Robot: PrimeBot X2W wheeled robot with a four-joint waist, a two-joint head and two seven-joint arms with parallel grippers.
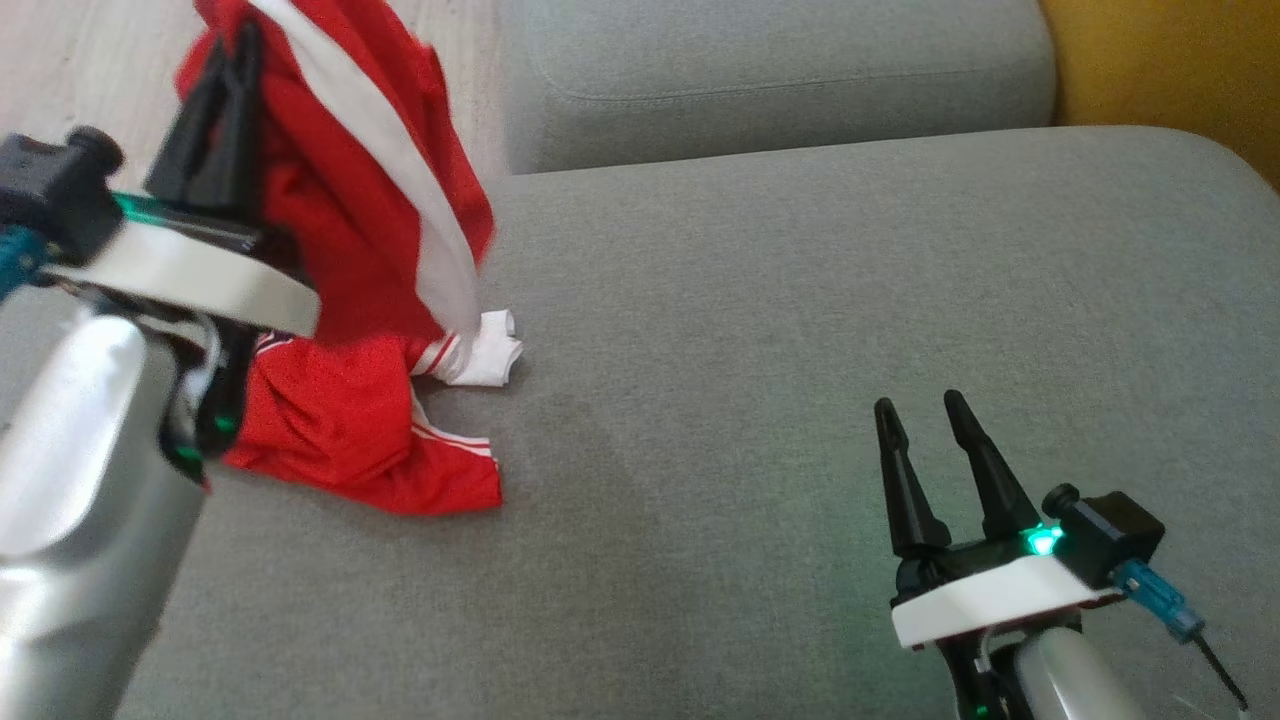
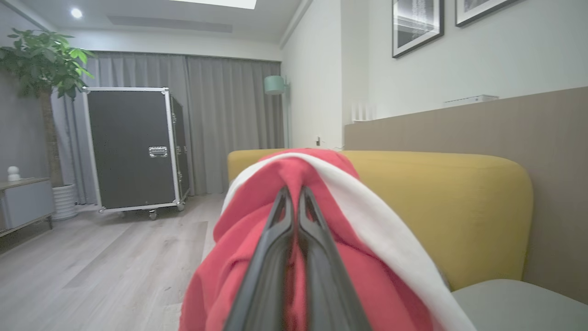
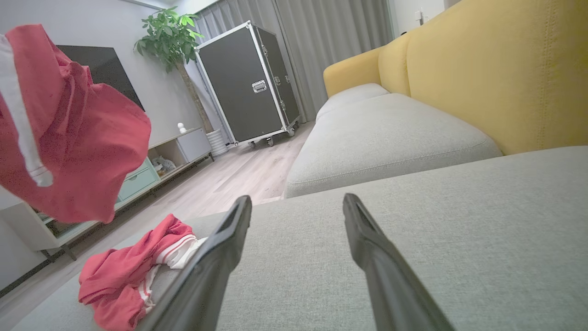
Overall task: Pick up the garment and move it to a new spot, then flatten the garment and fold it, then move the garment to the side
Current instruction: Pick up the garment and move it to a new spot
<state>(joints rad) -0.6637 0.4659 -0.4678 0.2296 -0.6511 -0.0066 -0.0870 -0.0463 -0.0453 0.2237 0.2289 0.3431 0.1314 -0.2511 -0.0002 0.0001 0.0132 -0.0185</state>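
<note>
**GARMENT RAISED AT LEFT EDGE OF SEAT; LEFT ARM HOLDS, RIGHT ARM STANDS BY**

Near side, right: the right gripper [image 1: 920, 402] hovers over the front right part of the seat cushion [image 1: 800, 300]; its fingers are spread wide with nothing between them; bare grey cloth lies ahead of it.

Near side, left: the left gripper [image 1: 232, 60] is clenched on the garment [image 1: 350, 200], a red piece with a white stripe [image 1: 400, 170]; in the left wrist view the two fingers meet at the tips with red cloth bunched around them.

Position of the garment: it hangs from the grip above the cushion's left edge; a separate red garment lies in a heap on the cushion, just inside that edge; the held garment's long axis runs roughly from the grip down.

Governing relation: the garment is in the left arm's hold and well apart from the right gripper; the free area of the cushion lies to the garment's right, toward the right gripper; a carry in that direction looks like the likely step, and the separate heap should stay behind.

Far side: a second cushion [image 1: 780, 80], then the yellow backrest [image 3: 482, 69].

Containers: a black case [image 3: 248, 82] stands shut on the floor [image 2: 92, 257]; its contents cannot be told.
</note>
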